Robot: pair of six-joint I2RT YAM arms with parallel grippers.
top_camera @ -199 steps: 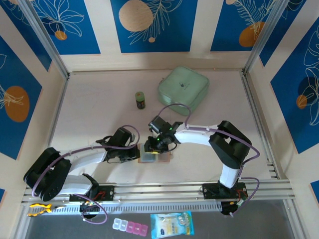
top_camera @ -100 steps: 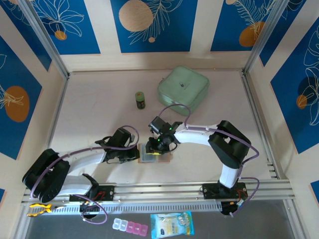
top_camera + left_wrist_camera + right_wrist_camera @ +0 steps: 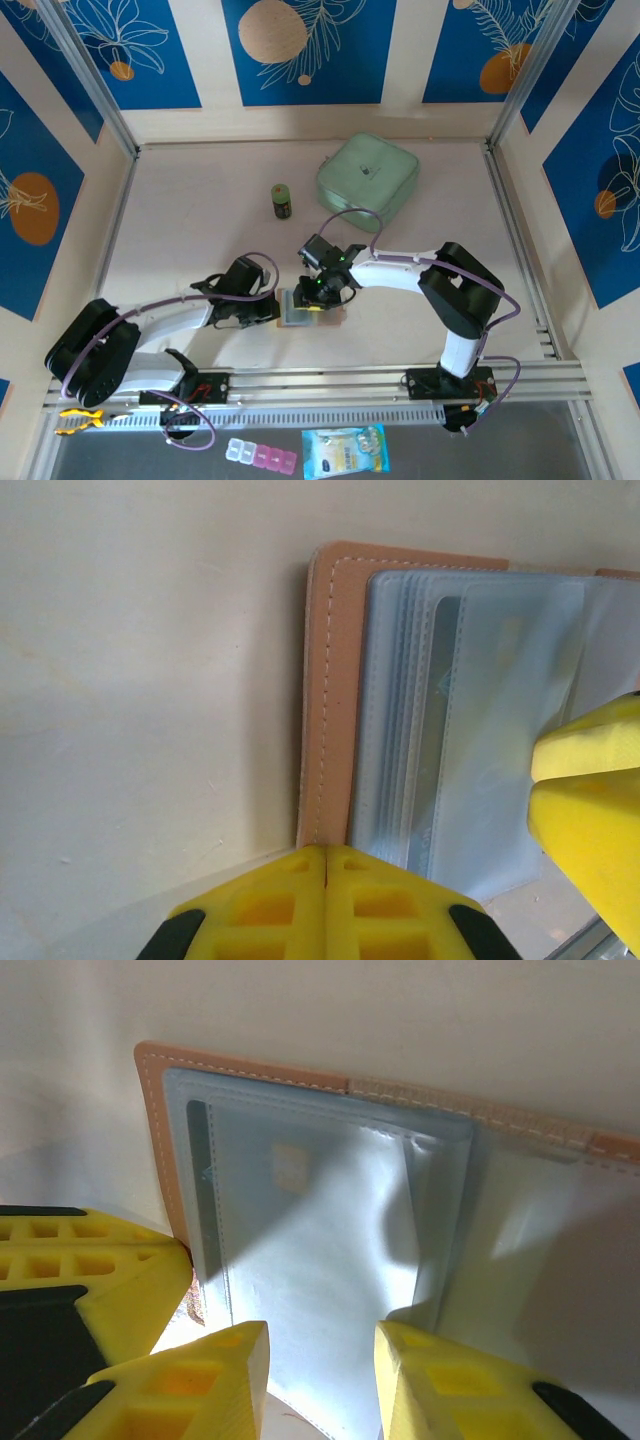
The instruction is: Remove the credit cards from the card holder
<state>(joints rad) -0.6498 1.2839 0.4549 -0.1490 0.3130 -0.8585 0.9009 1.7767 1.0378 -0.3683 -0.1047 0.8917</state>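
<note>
My left gripper (image 3: 327, 855), ribbed yellow plastic, is clenched on the left edge of the holder (image 3: 325, 680), stitched tan leather lying open and flat on the matt table (image 3: 150, 680). My right gripper (image 3: 320, 1345) stands parted over its glossy, crinkled clear sleeves (image 3: 340, 1260), a card (image 3: 290, 1170) showing dimly inside. Beyond sits a rounded mint case (image 3: 368, 183).

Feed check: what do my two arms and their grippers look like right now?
The left arm and right arm have white links, black joints and looping purple cables. The left gripper and right gripper carry blocky yellow fingers with square grid recesses and black insets.
</note>
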